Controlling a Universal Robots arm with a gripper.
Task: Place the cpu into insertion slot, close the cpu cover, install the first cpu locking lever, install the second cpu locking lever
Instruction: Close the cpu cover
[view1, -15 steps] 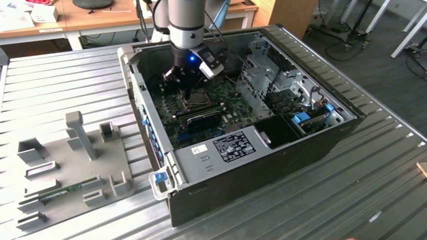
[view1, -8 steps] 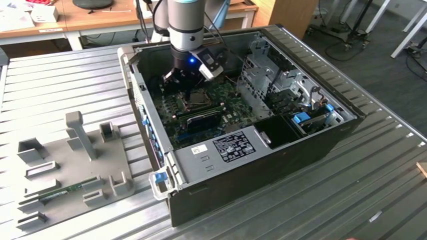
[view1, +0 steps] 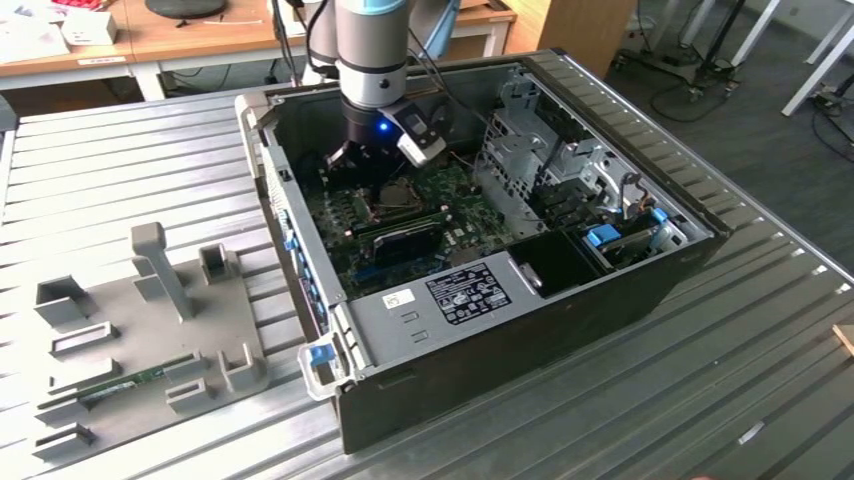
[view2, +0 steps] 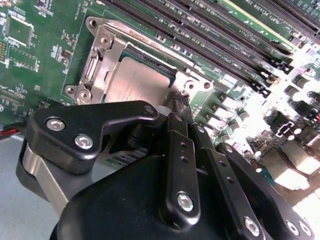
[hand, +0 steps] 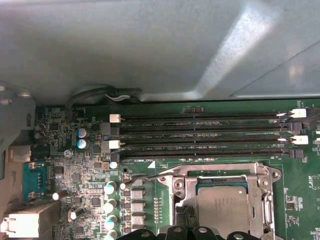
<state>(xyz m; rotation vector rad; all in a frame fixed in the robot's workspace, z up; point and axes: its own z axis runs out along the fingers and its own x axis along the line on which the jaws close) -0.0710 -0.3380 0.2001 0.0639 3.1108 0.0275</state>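
The arm reaches down into the open computer case (view1: 534, 330), which lies on its side on a ribbed metal table (view1: 747, 350). The gripper (view1: 358, 170) hangs just above the green motherboard (hand: 300, 200), at the far end of the case in the exterior view. The cpu (hand: 230, 207) already sits in the insertion slot (hand: 192, 207), grey top up. The cpu cover (hand: 220, 172) lies flat over it, its silvery frame around the chip's edges. In the second wrist view the gripper (view2: 181, 100) has its black fingers (view2: 182, 145) drawn narrow, side by side. Their tips are at the socket's edge, and whether they pinch anything cannot be told. A thin wire lever (hand: 145, 176) runs out from the socket's corner toward the small capacitors. The long memory slots (hand: 200, 135) run just beside the socket. A grey fixture tray (view1: 147, 330) rests on the table at the exterior view's left, close beside the case.
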